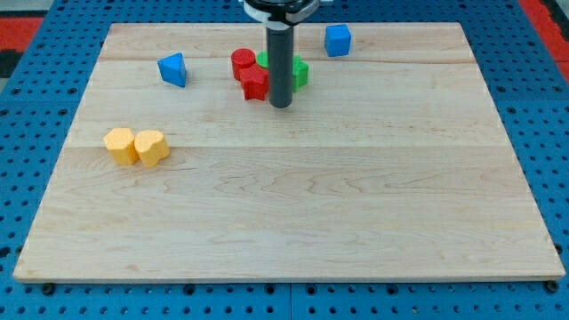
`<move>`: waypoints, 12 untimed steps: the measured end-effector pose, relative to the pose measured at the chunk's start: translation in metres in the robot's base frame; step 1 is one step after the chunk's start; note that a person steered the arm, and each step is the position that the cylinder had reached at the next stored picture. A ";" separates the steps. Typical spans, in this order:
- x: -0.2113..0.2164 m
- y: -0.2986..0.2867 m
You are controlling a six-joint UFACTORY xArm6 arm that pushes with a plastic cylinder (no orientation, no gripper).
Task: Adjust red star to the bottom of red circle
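The red star (254, 82) lies near the view's top centre, just below and slightly right of the red circle (243, 61), touching it. My tip (281, 105) rests on the board right beside the star, at its lower right. The dark rod hides part of a green block (300, 71) behind it.
A blue triangle-like block (173, 68) lies at upper left and a blue cube (338, 40) at upper right. Two yellow blocks (119, 146) (152, 148) sit side by side at the left. The wooden board (293, 213) rests on a blue pegboard.
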State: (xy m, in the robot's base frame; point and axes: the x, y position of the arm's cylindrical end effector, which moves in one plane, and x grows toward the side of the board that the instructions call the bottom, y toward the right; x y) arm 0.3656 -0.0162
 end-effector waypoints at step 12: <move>-0.010 -0.029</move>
State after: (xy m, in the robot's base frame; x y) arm 0.3551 -0.0451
